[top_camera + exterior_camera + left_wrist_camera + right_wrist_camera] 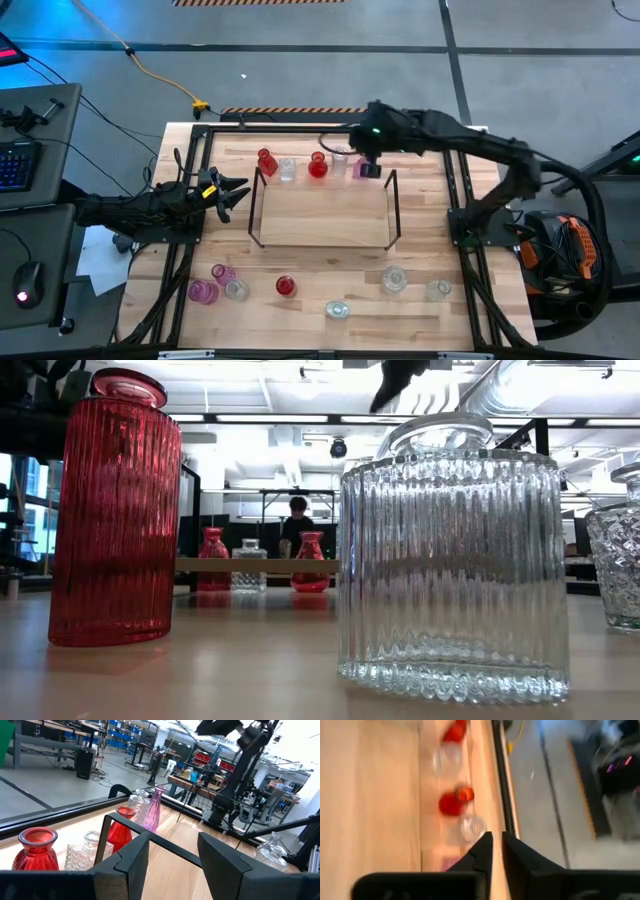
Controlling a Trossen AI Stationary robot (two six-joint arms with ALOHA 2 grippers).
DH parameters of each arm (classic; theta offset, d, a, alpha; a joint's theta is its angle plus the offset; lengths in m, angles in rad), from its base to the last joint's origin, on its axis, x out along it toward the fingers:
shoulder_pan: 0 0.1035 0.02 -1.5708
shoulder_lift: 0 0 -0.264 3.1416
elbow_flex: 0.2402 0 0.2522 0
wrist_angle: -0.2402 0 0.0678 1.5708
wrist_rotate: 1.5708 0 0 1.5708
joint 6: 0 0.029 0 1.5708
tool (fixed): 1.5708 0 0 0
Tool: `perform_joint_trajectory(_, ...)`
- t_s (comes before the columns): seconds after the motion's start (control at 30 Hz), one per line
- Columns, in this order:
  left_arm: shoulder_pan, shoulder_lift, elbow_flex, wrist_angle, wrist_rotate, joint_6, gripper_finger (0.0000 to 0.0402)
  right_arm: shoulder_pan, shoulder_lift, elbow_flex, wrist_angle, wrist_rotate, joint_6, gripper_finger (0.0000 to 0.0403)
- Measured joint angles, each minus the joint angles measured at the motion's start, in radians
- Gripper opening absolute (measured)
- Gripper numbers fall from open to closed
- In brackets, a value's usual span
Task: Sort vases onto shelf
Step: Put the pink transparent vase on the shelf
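Observation:
The shelf [320, 215] stands mid-table, its wooden board bare in the middle. Along its far edge stand a red vase [265, 160], a clear one [288, 170], a second red one [318, 165], another clear one [340, 160] and a pink one [360, 170], each on its base. My right gripper [369, 167] hovers above the pink vase [152, 810], shut and holding nothing [496, 845]. My left gripper [237, 192] waits open at the shelf's left end [172, 855]. Several more vases stand near the table's near edge.
Near the near edge stand two pink vases [210, 283], a clear one [236, 289], a red one [286, 286] and three clear ones [337, 310], [395, 280], [438, 290]. A black metal frame [455, 190] edges the table. A person [297, 520] sits in the room beyond.

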Motion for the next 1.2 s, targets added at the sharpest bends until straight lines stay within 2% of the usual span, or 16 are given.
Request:
perform_joint_trajectory(0.27, 0.0, 0.0, 0.0, 0.0, 0.0, 0.0, 0.0158, -0.105, 0.128, 0.028, -0.103, -0.094, 0.084, 0.0145)
perform_joint_trajectory(0.43, 0.0, 0.0, 0.0, 0.0, 0.0, 0.0, 0.0158, -0.127, 0.163, 0.027, -0.14, -0.125, 0.115, 0.0187)
perform_joint_trajectory(0.63, 0.0, 0.0, 0.0, 0.0, 0.0, 0.0, 0.0158, -0.16, 0.187, 0.027, -0.257, -0.204, 0.154, 0.0192)
perform_joint_trajectory(0.77, 0.0, 0.0, 0.0, 0.0, 0.0, 0.0, 0.0158, -0.173, 0.19, 0.026, -0.26, -0.217, 0.152, 0.0192)
perform_joint_trajectory(0.93, 0.0, 0.0, 0.0, 0.0, 0.0, 0.0, 0.0158, -0.182, 0.193, 0.026, -0.258, -0.288, 0.171, 0.0192)
perform_joint_trajectory(1.2, 0.0, 0.0, 0.0, 0.0, 0.0, 0.0, 0.0158, -0.186, 0.23, 0.026, -0.268, -0.289, 0.194, 0.0192)
